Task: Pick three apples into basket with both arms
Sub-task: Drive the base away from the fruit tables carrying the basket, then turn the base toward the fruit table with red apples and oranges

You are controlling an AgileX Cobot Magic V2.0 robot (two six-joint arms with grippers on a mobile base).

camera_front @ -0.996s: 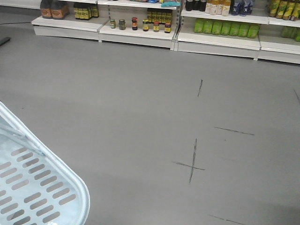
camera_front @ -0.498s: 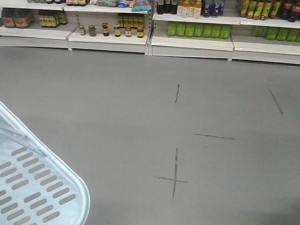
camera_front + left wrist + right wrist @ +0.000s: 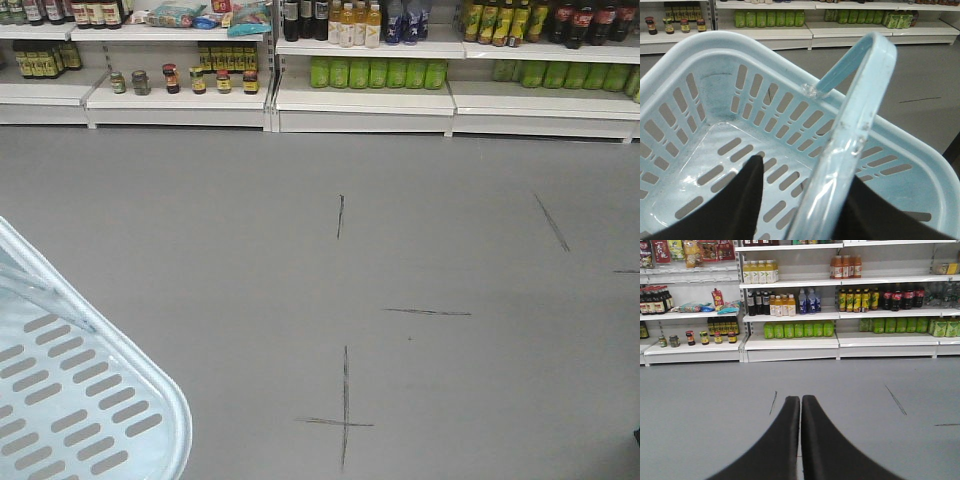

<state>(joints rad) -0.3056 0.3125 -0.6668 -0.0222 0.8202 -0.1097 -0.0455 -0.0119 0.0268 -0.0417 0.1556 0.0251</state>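
Observation:
The pale blue basket [image 3: 150,385] fills the lower left corner of the front view, and only its slotted floor shows inside. In the left wrist view I look down into the basket [image 3: 740,42], which has nothing in it. Its raised handle [image 3: 860,100] runs between the two dark fingers of my left gripper [image 3: 807,170]. The jaws stand wide apart; the handle lies against the right finger, with a gap to the left one. My right gripper [image 3: 800,399] is shut on nothing, out over bare grey floor. No apples are in view.
White store shelves [image 3: 360,100] with bottles and jars line the far side, and they also fill the top of the right wrist view [image 3: 790,342]. Grey floor with dark scuff marks [image 3: 344,410] lies between me and them.
The shelves and floor marks have slid left and downward in the front view. The basket corner has kept its place in the frame.

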